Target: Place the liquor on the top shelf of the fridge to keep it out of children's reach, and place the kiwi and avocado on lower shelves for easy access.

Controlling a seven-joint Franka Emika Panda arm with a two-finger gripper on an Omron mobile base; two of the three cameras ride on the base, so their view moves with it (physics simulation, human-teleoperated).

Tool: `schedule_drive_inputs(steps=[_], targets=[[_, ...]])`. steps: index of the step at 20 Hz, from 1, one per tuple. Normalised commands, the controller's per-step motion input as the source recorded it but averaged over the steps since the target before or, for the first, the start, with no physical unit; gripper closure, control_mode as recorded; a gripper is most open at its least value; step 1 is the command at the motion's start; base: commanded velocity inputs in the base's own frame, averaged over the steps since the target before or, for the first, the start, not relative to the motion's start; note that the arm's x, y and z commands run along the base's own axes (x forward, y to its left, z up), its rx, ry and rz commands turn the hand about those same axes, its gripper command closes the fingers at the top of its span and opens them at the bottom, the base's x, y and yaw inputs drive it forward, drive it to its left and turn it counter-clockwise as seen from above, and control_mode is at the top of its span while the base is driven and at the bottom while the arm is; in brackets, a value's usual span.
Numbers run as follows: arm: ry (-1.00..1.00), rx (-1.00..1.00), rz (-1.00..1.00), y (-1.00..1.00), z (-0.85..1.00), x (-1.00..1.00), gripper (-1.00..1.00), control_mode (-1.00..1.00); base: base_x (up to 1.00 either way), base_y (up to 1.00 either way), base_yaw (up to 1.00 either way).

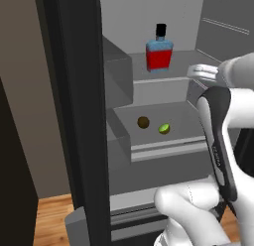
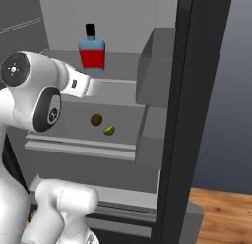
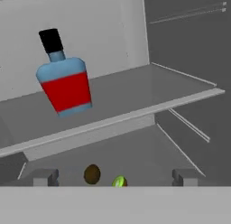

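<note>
the task looks done: ahead of the wide-open, empty gripper (image 3: pixel 115 178), the liquor (image 3: pixel 64 76) stands on the top shelf (image 3: pixel 149 90), kiwi (image 3: pixel 92 174) and avocado (image 3: pixel 119 181) below it.

Contents counted within the fridge (image 1: pixel 79 116):
- One liquor (image 1: pixel 159 52) bottle, stood on the top shelf (image 1: pixel 188 59).
- One kiwi (image 1: pixel 143 122), laid on the shelf below.
- One avocado (image 1: pixel 164 128), laid just beside the kiwi.
- Two shelves are seen occupied.

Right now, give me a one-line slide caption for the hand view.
Liquor upright on the fridge's top shelf; kiwi and avocado side by side on the shelf below, fingers open and empty.
</note>
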Motion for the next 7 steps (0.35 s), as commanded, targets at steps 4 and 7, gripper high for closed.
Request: schedule_drive_inputs(steps=[4,7], targets=[[-0.02,0.23,0.00,-0.45,0.00,-0.05,-1.00,-1.00,0.00,0.00,0.00],[-0.04,0.19,0.00,-0.36,0.00,-0.11,-1.00,-1.00,0.00,0.00,0.00]])
